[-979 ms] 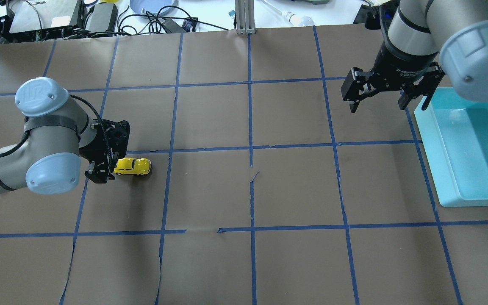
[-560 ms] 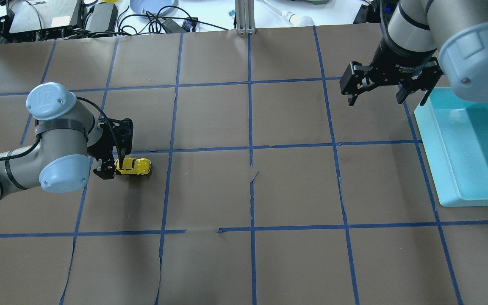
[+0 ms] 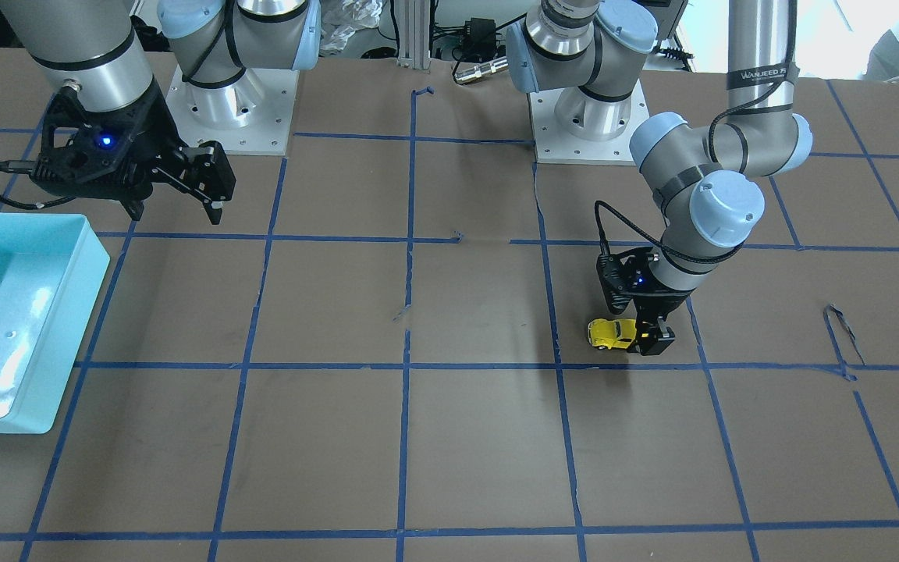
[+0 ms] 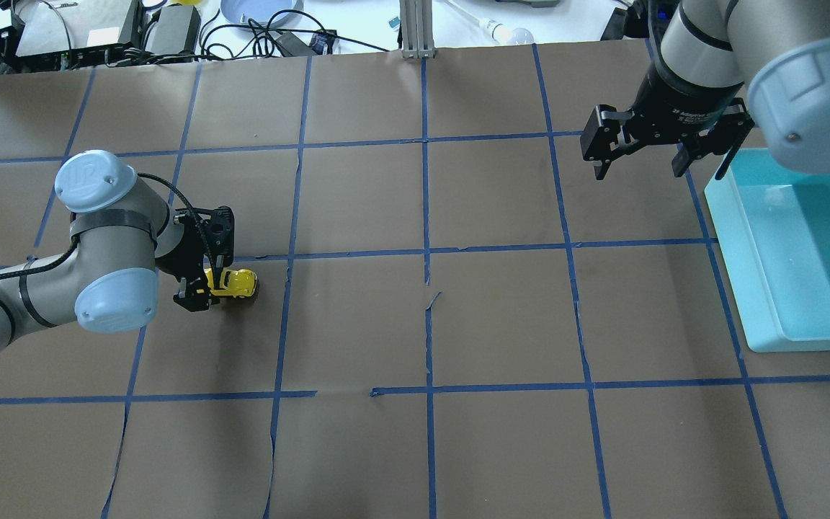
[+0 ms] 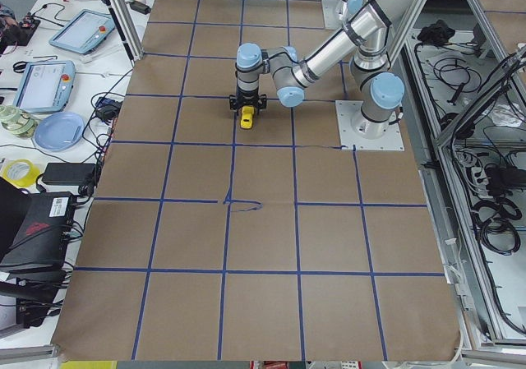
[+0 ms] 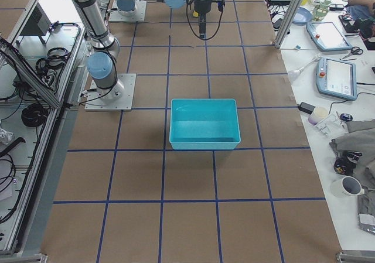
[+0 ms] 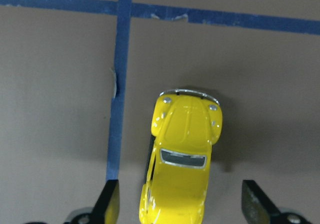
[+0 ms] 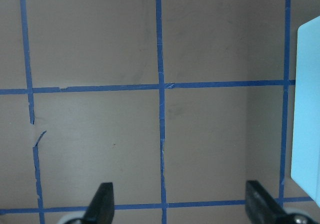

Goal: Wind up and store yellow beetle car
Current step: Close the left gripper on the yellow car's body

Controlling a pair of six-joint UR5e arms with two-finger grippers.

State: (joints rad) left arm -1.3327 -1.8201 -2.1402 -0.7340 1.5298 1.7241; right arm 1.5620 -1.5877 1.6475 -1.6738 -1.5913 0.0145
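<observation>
Straddles with the left hand (image 4: 206, 285), spread wide and gripping nothing, the rear of the yellow beetle car (image 4: 237, 282), wheels-down on the tabletop (image 4: 357, 324). Best to centre on the body, close gently on both flanks, and keep the wheels pressed down for the pull-back. Holds the right hand (image 4: 638, 171) spread and empty beside the teal bin (image 4: 739, 274).

Silver tubes (image 3: 758, 39), pale-blue joint caps (image 4: 94, 171), black cable (image 4: 159, 184).
</observation>
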